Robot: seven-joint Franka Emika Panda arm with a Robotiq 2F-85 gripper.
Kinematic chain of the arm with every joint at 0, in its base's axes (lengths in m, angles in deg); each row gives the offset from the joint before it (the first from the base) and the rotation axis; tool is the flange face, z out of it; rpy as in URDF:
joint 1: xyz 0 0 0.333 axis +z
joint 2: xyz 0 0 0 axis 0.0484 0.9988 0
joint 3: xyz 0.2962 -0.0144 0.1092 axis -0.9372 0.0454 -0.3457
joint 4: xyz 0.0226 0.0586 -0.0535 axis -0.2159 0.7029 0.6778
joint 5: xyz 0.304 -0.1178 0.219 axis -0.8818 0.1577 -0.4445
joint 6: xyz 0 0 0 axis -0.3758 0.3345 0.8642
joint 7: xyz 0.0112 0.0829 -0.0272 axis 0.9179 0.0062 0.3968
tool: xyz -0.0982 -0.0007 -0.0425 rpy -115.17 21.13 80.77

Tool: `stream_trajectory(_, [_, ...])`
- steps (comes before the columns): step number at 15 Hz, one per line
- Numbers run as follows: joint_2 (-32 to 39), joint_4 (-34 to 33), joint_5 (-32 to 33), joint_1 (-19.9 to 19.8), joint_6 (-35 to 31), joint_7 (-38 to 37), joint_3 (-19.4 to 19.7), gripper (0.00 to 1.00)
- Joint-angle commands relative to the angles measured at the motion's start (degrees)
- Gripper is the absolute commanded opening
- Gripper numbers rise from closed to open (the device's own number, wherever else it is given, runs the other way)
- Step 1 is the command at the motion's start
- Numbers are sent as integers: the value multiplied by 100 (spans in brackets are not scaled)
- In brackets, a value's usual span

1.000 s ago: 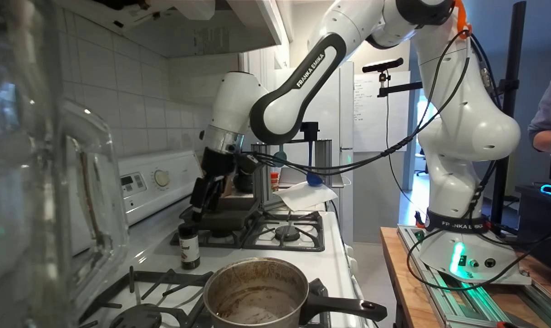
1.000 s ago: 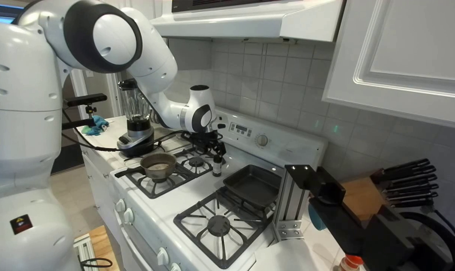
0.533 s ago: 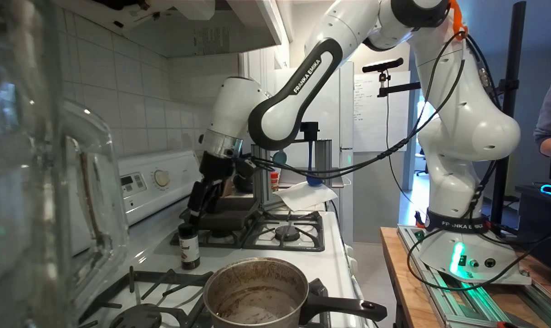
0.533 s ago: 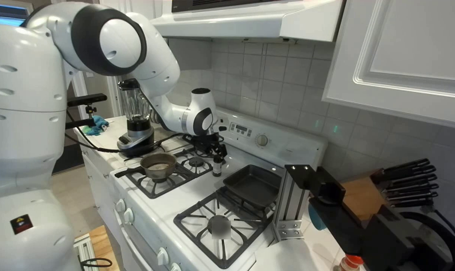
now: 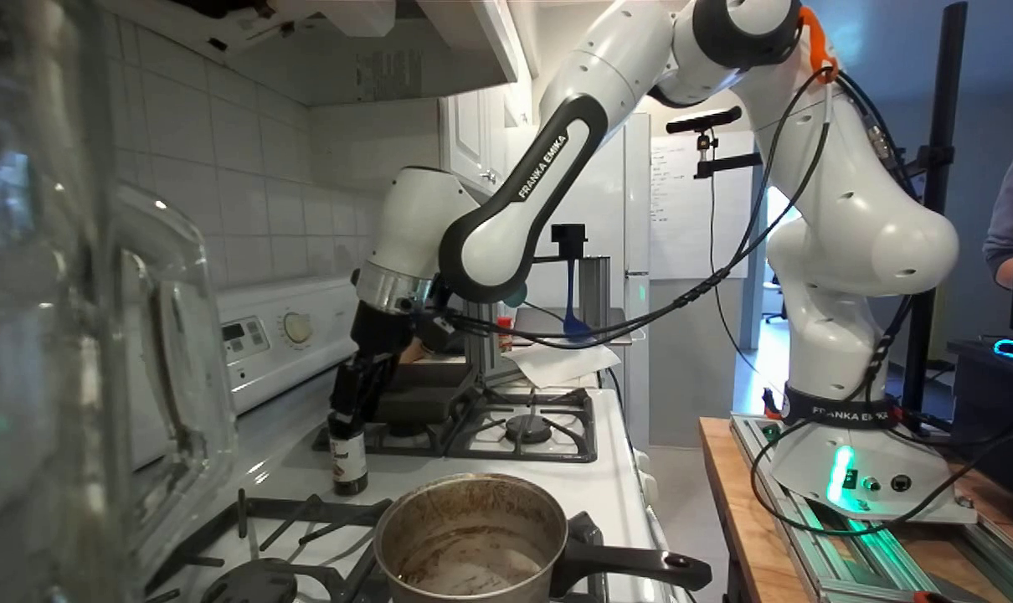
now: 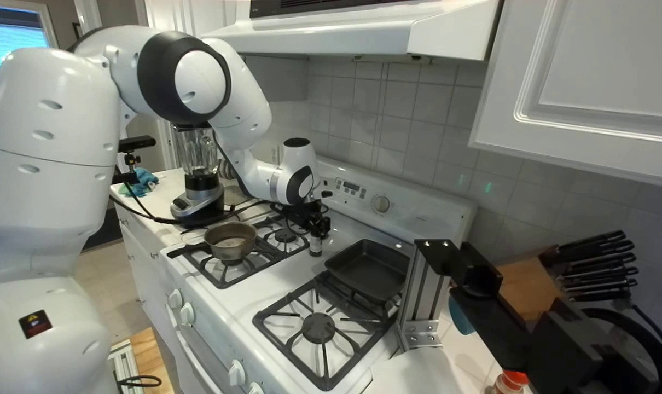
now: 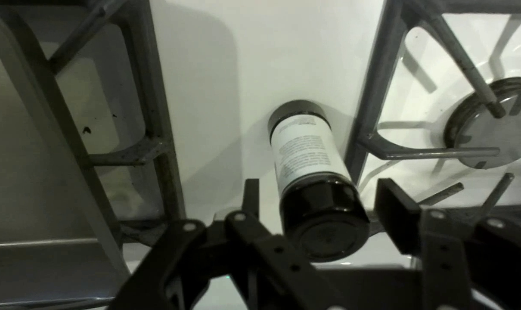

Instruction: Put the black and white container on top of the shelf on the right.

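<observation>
The black and white container stands upright on the white stovetop between the burner grates; its black top points toward the wrist camera. My gripper is open around that top, one finger on each side, with a visible gap between each finger and the container. In both exterior views the gripper reaches down over the container and hides its top. What appears to be the shelf, a narrow frame with pale metal uprights, rises beside the stove; black parts cover much of its top.
A steel pot with a dark handle sits on a burner near the container. On the container's other side lies a black baking pan. The stove's back panel rises behind, and a range hood hangs overhead. A knife block stands beyond the shelf.
The arm has come down and a little toward the container, so its fingers now flank the black top that showed before. The container has stayed in place.
</observation>
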Motion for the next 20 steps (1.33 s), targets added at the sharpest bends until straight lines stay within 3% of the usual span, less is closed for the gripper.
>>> stream_trajectory(1, [311, -294, -60, 208, -161, -60, 140, 40])
stream_trajectory(3, [398, -361, 14, 297, -242, -79, 237, 26])
stream_trajectory(7, [442, -407, -15, 428, -267, -73, 363, 25])
stream_trajectory(11, [-157, -43, -103, 577, 124, -431, 413, 25])
stream_trajectory(12, [-339, 102, -258, 459, 211, -377, 268, 25])
stream_trajectory(16, [-904, 743, -423, 364, -226, -773, 319, 25])
stream_trajectory(20, [-1522, 1691, -324, 459, -763, -1640, 558, 25])
